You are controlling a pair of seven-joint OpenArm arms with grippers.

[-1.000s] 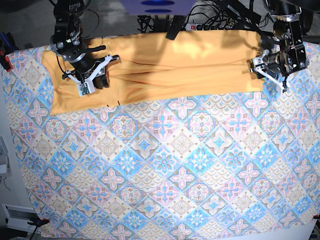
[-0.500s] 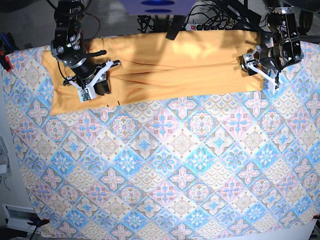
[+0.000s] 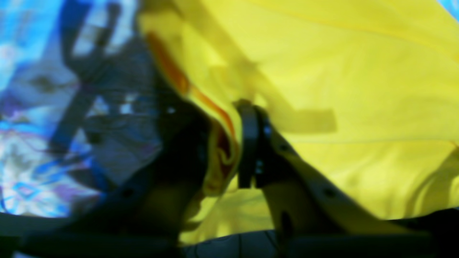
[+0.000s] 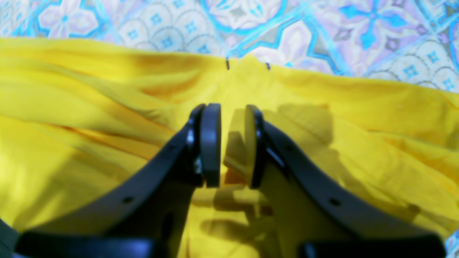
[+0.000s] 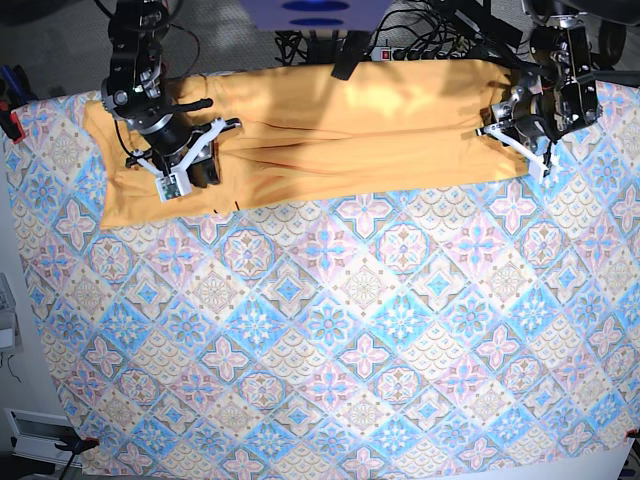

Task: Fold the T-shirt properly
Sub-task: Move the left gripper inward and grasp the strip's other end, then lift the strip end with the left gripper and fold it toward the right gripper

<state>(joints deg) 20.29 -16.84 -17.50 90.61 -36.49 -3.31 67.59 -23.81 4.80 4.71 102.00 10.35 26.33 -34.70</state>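
The T-shirt (image 5: 350,130) lies as a long yellow-orange strip across the far side of the patterned cloth (image 5: 350,330). My left gripper (image 5: 505,130) is at the strip's right end. In the left wrist view, the left gripper (image 3: 224,150) is shut on a bunched edge of the T-shirt (image 3: 358,71). My right gripper (image 5: 180,178) rests on the shirt's left part. In the right wrist view, the right gripper (image 4: 231,143) has its jaws narrowly apart with none of the T-shirt (image 4: 89,125) pinched between them. Creases run toward the fingers (image 4: 211,143).
The diamond-patterned cloth (image 4: 322,36) covers the whole table toward the near side. Cables and a power strip (image 5: 400,50) lie behind the far edge. A red clamp (image 5: 10,125) holds the cloth at the left edge. Two short dark marks (image 4: 227,63) sit on the shirt's near edge.
My left gripper has gone from wide open to shut on the shirt's right end and shifted slightly up and left. The right arm has barely moved.
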